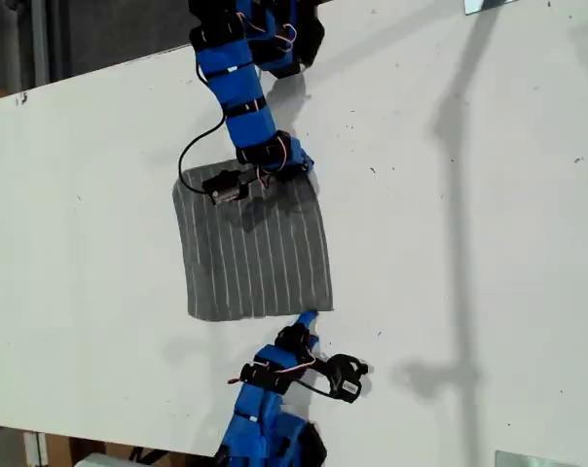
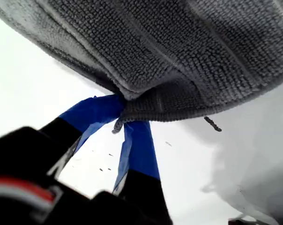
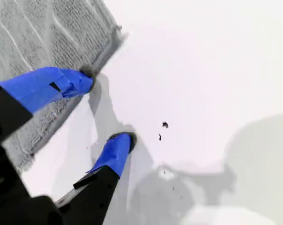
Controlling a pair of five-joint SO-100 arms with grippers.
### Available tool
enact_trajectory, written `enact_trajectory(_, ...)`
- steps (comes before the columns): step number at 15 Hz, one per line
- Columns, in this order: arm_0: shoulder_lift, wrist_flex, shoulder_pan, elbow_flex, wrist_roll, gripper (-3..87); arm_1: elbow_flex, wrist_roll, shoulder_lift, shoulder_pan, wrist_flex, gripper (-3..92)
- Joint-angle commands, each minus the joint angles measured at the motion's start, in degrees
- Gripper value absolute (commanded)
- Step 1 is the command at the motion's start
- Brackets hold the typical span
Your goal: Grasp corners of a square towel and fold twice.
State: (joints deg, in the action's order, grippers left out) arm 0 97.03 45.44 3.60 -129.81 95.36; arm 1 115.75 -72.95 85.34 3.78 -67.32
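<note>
Dark grey striped towel (image 1: 255, 248) lying on the white bench (image 1: 469, 243).
My first claw (image 2: 125, 123) is clenched on a towel corner (image 2: 146, 105); my second claw (image 3: 108, 110) is spread wide at the towel's edge, one fingertip (image 3: 71, 82) over the cloth, the other on bare bench beside it.

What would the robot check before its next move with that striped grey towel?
1. My first gripper closed on the towel: ok, its fingers pinch the hem.
2. Whether that pinch is at a true corner: cannot tell.
3. My second gripper holding cloth: not ok; it is open, one finger on the towel's edge, the other on the bare table.
4. Towel spread out, no fold made: ok in the exterior view.
5. Table around the towel free of obstacles: ok.
</note>
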Motion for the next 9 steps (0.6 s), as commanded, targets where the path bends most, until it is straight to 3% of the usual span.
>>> enact_trajectory(1,-8.1,5.0,1.0,13.9,-1.1,24.5,-2.5,-0.6,0.1,1.1,0.1,-0.1)
enact_trajectory(6,-8.6,15.1,3.9,26.2,-2.2,25.0,-2.5,-1.0,-1.5,2.2,1.5,-0.1)
enact_trajectory(9,-6.9,16.3,5.0,26.9,-2.4,25.2,-2.5,-1.0,-1.4,2.3,2.0,-0.1)
